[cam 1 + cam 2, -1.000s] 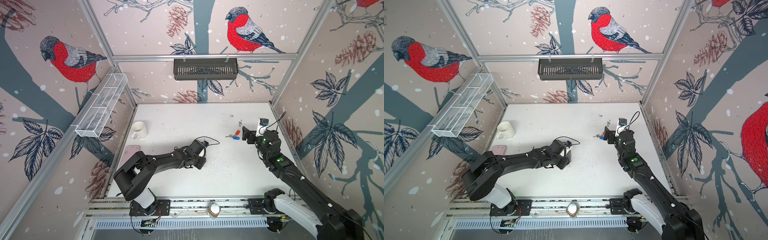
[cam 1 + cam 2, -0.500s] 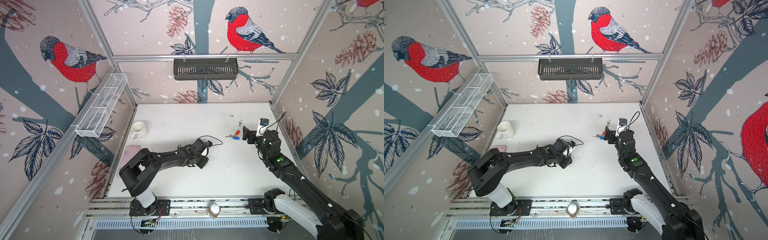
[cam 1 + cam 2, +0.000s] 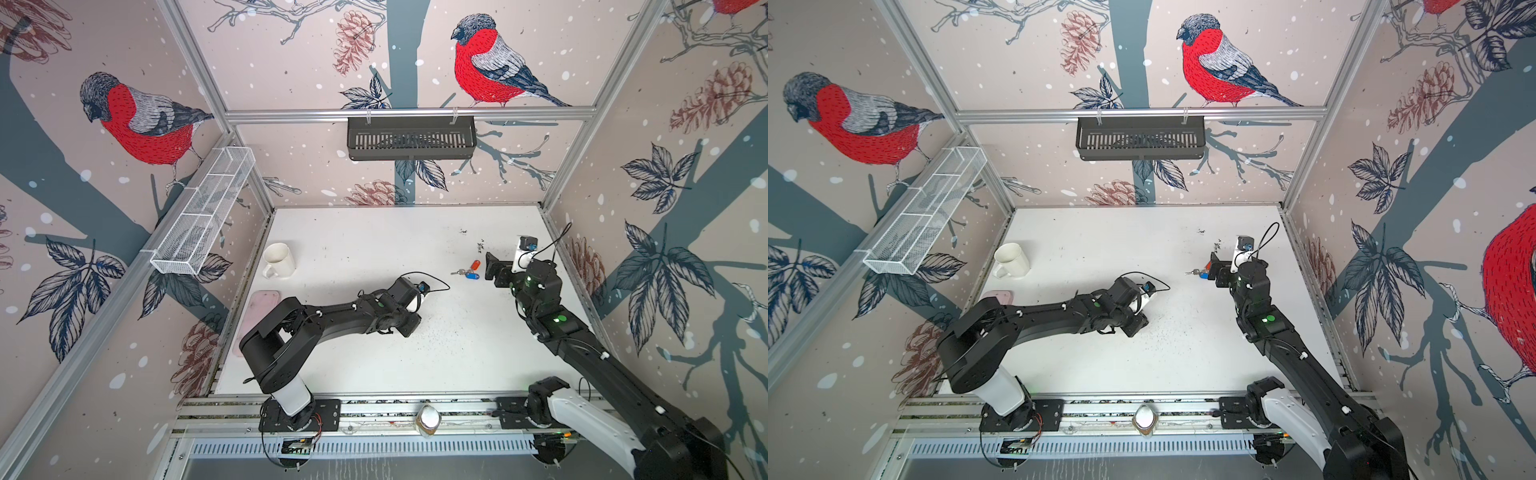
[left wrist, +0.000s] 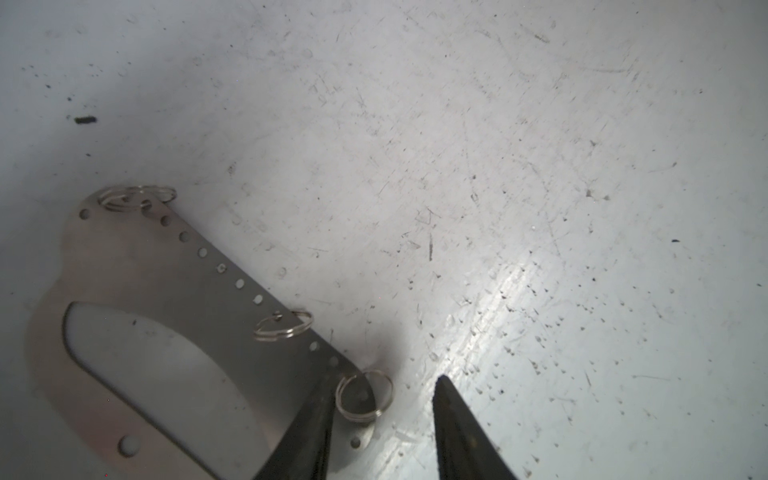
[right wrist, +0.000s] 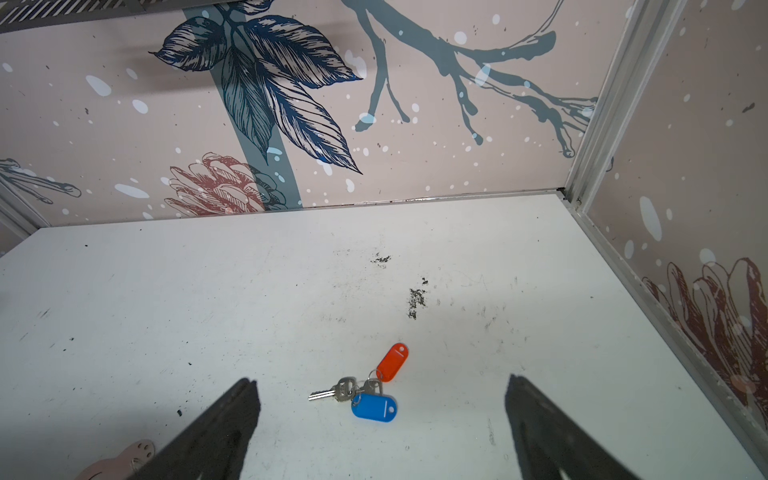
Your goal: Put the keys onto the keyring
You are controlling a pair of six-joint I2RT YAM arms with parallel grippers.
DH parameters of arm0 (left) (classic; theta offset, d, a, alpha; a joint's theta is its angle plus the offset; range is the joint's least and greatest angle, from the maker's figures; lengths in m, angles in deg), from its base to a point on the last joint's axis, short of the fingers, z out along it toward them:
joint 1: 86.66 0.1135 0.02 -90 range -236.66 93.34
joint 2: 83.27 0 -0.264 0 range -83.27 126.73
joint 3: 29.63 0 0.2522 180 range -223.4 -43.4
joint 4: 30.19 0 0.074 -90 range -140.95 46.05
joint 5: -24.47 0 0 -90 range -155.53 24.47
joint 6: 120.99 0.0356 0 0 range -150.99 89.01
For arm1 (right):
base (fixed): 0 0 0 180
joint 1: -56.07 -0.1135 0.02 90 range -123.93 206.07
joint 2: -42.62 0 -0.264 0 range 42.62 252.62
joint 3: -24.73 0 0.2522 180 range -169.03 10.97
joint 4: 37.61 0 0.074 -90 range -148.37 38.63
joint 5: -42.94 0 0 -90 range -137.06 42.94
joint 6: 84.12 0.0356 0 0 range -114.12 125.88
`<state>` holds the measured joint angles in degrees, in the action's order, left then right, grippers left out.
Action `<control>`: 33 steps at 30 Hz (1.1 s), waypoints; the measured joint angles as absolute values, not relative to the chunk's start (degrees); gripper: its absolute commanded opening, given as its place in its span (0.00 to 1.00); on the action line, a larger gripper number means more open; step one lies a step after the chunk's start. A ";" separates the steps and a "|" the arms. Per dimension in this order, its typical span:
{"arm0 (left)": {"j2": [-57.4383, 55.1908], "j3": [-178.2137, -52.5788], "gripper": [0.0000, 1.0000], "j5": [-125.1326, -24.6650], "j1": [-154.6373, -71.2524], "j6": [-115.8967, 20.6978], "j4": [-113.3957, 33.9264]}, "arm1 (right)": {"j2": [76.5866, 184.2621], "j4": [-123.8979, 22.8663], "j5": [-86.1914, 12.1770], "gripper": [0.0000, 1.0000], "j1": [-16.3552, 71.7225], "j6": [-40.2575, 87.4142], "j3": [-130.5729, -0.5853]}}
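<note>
Hovering high w/ fingers spread wide, the right gripper (image 5: 381,380) frames the keys (image 5: 353,392), which lie loose on the table (image 5: 166,311) toward its right rear, prob. lined up for a pinch. Left gripper (image 4: 384,380), part open, straddles the end loop (image 4: 365,397) of the keyring (image 4: 166,282) mid-table, gripping nothing, likely to steady it.

White scuffed surface (image 3: 374,232) carried a white ceramic mug (image 3: 279,259) near its left edge. A flat pale-pink oblong slab (image 3: 262,305) lay in front of the mug, apart from it. Dark crumbs (image 5: 417,301) were scattered toward the back right. A white wire-mesh trough (image 3: 203,212) hung on the left wall, and a dark slotted basket (image 3: 411,137) hung from the back rail. The walls bore bullfinch-and-pinecone wallpaper (image 3: 482,66).
</note>
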<state>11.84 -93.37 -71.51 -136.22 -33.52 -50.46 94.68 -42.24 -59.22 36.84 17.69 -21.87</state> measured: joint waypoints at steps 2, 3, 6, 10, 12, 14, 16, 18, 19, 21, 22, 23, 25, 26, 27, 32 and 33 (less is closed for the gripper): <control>12.00 -93.46 0.41 -71.51 -136.24 -33.54 -50.59 | 94.68 -42.24 -59.22 0.95 36.78 17.69 -21.93; 12.00 -93.46 0.41 -71.44 -136.28 -33.54 -50.59 | 94.68 -42.24 -59.22 0.95 36.76 17.67 -21.95; 11.93 -93.35 0.44 -71.44 -136.35 -33.52 -50.57 | 94.72 -42.24 -59.22 0.95 36.73 17.67 -22.06; 11.65 -93.22 0.53 -71.37 -136.37 -33.50 -50.59 | 94.89 -42.24 -59.22 0.95 36.73 17.67 -22.26; 11.63 -93.20 0.54 -71.37 -136.37 -33.34 -50.59 | 95.07 -42.24 -59.22 0.95 36.73 17.67 -22.37; 11.65 -93.13 0.53 -71.37 -136.41 -32.88 -50.59 | 95.20 -42.24 -59.20 0.95 36.73 17.67 -22.37; 11.71 -93.13 0.52 -71.37 -136.48 -32.53 -50.59 | 95.20 -42.24 -59.22 0.95 36.69 17.67 -22.39; 12.00 -93.13 0.50 -71.37 -136.50 -32.53 -50.59 | 95.20 -42.24 -59.22 0.95 36.62 17.67 -22.39; 12.15 -93.13 0.49 -71.35 -136.50 -32.53 -50.61 | 95.20 -42.24 -59.22 0.95 36.60 17.67 -22.39; 12.39 -93.13 0.47 -71.31 -136.50 -32.53 -50.57 | 95.20 -42.24 -59.25 0.95 36.52 17.67 -22.39; 12.54 -93.13 0.47 -71.29 -136.50 -32.53 -50.57 | 95.20 -42.24 -59.25 0.95 36.47 17.67 -22.39; 12.70 -93.13 0.46 -71.16 -136.50 -32.53 -50.59 | 95.20 -42.24 -59.27 0.95 36.41 17.67 -22.39; 12.96 -93.13 0.45 -71.00 -136.50 -32.56 -50.57 | 95.20 -42.24 -59.31 0.95 36.36 17.67 -22.39; 13.07 -93.13 0.44 -70.87 -136.50 -32.58 -50.57 | 95.20 -42.24 -59.35 0.95 36.36 17.67 -22.39; 13.16 -93.13 0.44 -70.87 -136.52 -32.62 -50.57 | 95.20 -42.24 -59.35 0.95 36.36 17.67 -22.39; 13.26 -93.13 0.41 -70.41 -136.54 -32.75 -50.48 | 95.18 -42.24 -59.38 0.95 36.32 17.67 -22.39; 13.26 -93.13 0.40 -70.17 -136.57 -32.77 -50.41 | 95.16 -42.24 -59.38 0.95 36.32 17.67 -22.39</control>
